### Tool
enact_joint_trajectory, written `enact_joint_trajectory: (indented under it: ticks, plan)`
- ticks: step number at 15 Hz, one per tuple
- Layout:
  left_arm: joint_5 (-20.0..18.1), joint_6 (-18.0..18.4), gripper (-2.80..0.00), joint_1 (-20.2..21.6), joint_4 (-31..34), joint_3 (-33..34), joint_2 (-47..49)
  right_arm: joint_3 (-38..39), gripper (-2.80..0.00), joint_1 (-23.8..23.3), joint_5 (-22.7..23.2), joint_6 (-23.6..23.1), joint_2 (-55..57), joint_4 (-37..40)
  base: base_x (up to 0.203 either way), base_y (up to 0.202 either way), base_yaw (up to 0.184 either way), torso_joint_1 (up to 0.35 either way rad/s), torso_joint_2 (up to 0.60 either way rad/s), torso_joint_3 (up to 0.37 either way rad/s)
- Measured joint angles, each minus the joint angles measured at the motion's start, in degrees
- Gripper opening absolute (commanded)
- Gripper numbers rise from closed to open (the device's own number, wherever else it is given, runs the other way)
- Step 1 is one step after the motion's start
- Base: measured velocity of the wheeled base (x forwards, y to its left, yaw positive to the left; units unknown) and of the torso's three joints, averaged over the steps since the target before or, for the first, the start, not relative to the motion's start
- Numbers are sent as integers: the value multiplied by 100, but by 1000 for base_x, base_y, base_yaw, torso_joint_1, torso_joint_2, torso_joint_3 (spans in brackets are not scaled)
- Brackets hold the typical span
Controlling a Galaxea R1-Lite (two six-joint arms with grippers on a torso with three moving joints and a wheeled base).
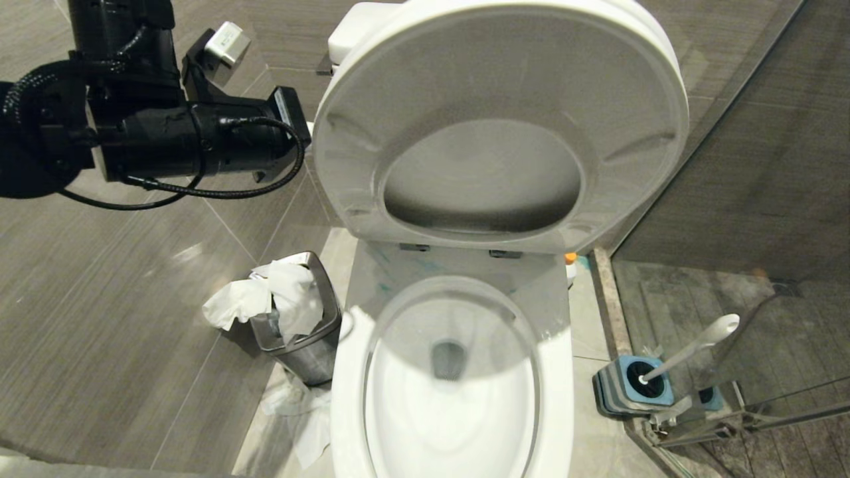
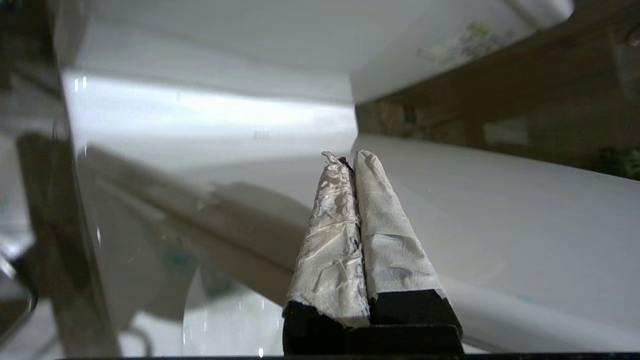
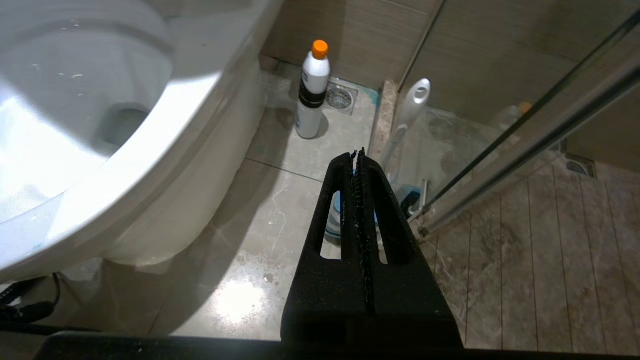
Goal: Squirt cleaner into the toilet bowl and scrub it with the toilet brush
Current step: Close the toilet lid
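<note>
The toilet bowl (image 1: 556, 398) stands with its seat and lid (image 1: 505, 73) raised. Faint turquoise streaks of cleaner (image 1: 384, 287) mark the ledge behind the bowl. The toilet brush (image 1: 694, 345) leans in its blue holder (image 1: 621, 392) on the floor to the right, its bristle head hidden in the holder. My left arm (image 1: 199, 133) reaches in from the upper left, beside the raised lid. Its gripper (image 2: 350, 159) is shut and empty, with paper-wrapped fingers (image 2: 385, 235) close to white toilet surfaces. My right gripper (image 3: 358, 152) is shut and empty above the floor, between the bowl (image 3: 190, 100) and the brush (image 3: 411, 105).
A steel bin (image 1: 312, 352) stuffed with tissue stands left of the bowl, with more tissue on the floor. A white bottle with an orange cap (image 3: 312, 90) stands on the floor behind the bowl's right side. A glass shower door and its rail (image 3: 525, 130) close off the right.
</note>
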Motion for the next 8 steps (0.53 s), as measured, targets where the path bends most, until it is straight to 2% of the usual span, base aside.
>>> enact_joint_trajectory:
  ticks: [2,4,8]
  plan:
    - [-5,15,-280,-13,951,-29,-172,0,-280,-2,4,-1,0,-1,0,0,0,0,0,0]
    - [10,16,-280,-5,1605,-35,-323,0,-280,0,0,4,0,-1,0,0,0,0,0,0]
    - [136,58,-280,34,2323,-38,-524,0,-280,0,2,4,0,-1,0,0,0,0,0,0]
